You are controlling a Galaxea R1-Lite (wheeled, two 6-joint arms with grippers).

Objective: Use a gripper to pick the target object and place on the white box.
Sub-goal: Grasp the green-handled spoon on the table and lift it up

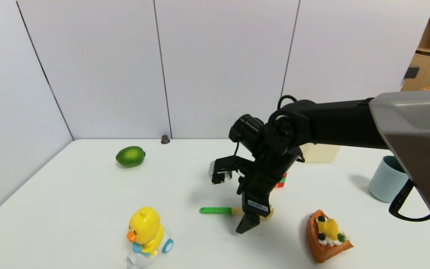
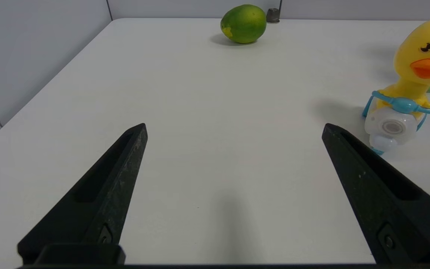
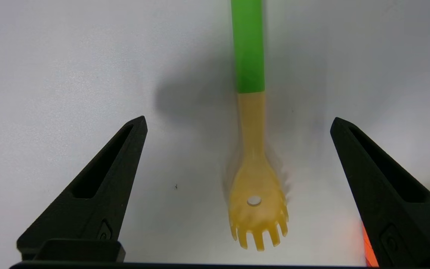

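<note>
The pasta spoon lies flat on the white table, its green handle (image 1: 215,210) pointing to my left and its pale yellow toothed head (image 3: 254,194) under my right gripper (image 1: 255,218). In the right wrist view that gripper (image 3: 238,121) is open wide, one finger on each side of the spoon's neck and clear of it. The spoon is not held. The white box (image 1: 321,153) stands behind the right arm, mostly hidden by it. My left gripper (image 2: 234,129) is open over bare table at the front left, with nothing between its fingers.
A green lime (image 1: 130,156) sits at the back left. A yellow duck toy (image 1: 146,233) is at the front left and a waffle cake slice (image 1: 327,235) at the front right. The grey-blue cup (image 1: 386,178) stands at the right, and a red-green block (image 1: 281,181) behind the arm.
</note>
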